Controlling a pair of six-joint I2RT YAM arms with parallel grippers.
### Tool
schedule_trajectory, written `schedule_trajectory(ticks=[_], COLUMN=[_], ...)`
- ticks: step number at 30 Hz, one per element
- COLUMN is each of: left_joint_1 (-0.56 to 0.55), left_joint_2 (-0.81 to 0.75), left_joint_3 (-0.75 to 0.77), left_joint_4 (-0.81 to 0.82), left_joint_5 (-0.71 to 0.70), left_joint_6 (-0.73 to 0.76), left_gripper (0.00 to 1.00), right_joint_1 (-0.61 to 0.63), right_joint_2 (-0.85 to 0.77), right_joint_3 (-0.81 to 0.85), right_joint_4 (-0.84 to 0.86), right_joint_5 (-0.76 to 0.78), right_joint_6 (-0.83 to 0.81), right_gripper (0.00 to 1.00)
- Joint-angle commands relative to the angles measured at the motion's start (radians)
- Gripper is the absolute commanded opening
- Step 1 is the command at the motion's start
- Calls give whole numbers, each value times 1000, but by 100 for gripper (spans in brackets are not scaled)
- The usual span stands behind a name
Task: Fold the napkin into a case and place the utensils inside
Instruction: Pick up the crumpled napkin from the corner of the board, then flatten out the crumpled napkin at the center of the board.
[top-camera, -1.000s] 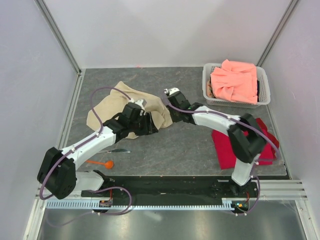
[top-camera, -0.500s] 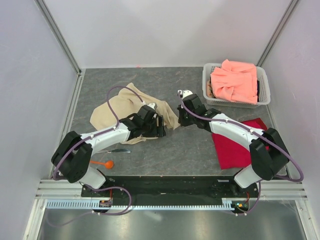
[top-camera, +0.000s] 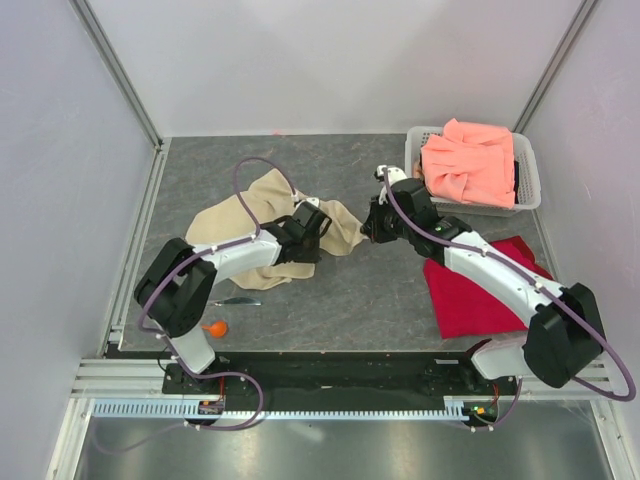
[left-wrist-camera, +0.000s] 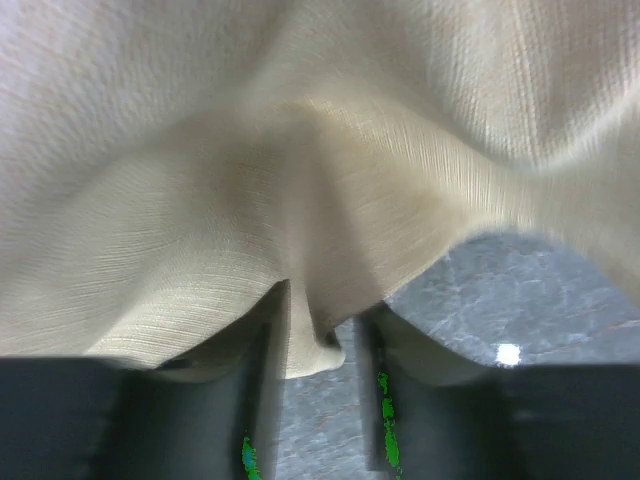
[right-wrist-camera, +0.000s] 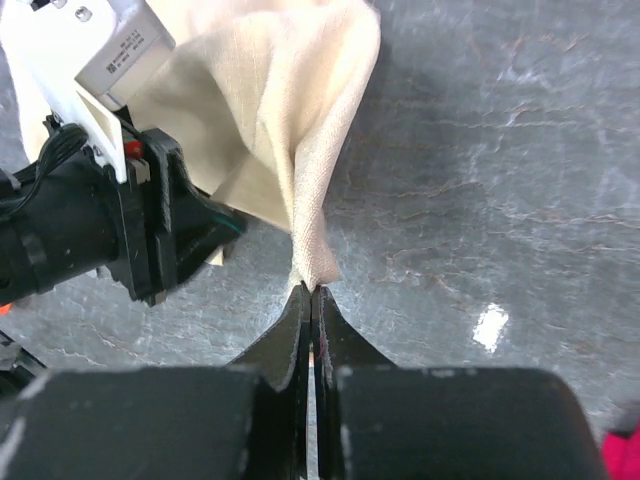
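Right gripper (right-wrist-camera: 311, 292) first: its two fingers were pressed flat together, and a corner of the napkin (right-wrist-camera: 270, 110) was pinched at their very tips. From that pinch the beige cloth ran up in a tight ridge, lifted well off the table (top-camera: 350, 290).

Over to the left gripper (left-wrist-camera: 322, 310): its fingers (left-wrist-camera: 268, 345) stood apart, with a hanging fold of the same cloth dropping into the gap between them. Whether they were actually squeezing that fold, the wrist view did not settle. It was blurred, and grey table showed below the fold.

From above, the two grippers were near each other at the napkin's right end, left arm reaching in from the left, right arm from the right. The rest of the cloth lay crumpled on the table, left of centre.

Nearer the bases, the thin dark utensil (top-camera: 235, 301) lay flat, with the orange spoon (top-camera: 213, 327) just below it, partly hidden by the left arm.

Far right, the white basket (top-camera: 414, 170) held a salmon-pink cloth (top-camera: 468, 160). A red cloth (top-camera: 470, 295) lay spread under the right arm.
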Motion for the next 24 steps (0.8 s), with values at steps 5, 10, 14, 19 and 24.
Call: schedule_trajectory(ticks=[5, 10, 14, 19, 24], left_joint_1=[9, 10, 9, 9, 9], left_joint_2=[-259, -422, -504, -642, -678], left_joint_3=[116, 251, 471, 604, 642], left_joint_4=[-146, -273, -447, -499, -499], left_joint_5=[11, 373, 641, 777, 855], left_joint_6=[167, 304, 345, 364, 333], left_gripper=[6, 4, 2, 2, 2], right_joint_1=[-75, -100, -98, -100, -98], right_joint_2=[-105, -193, -272, -435, -522], right_joint_3=[189, 388, 514, 576, 590], right_joint_4=[-86, -141, -186, -195, -180], right_joint_5=[13, 62, 83, 83, 83], right_joint_6=[-80, -136, -168, -188, -167], right_gripper=[0, 0, 0, 0, 0])
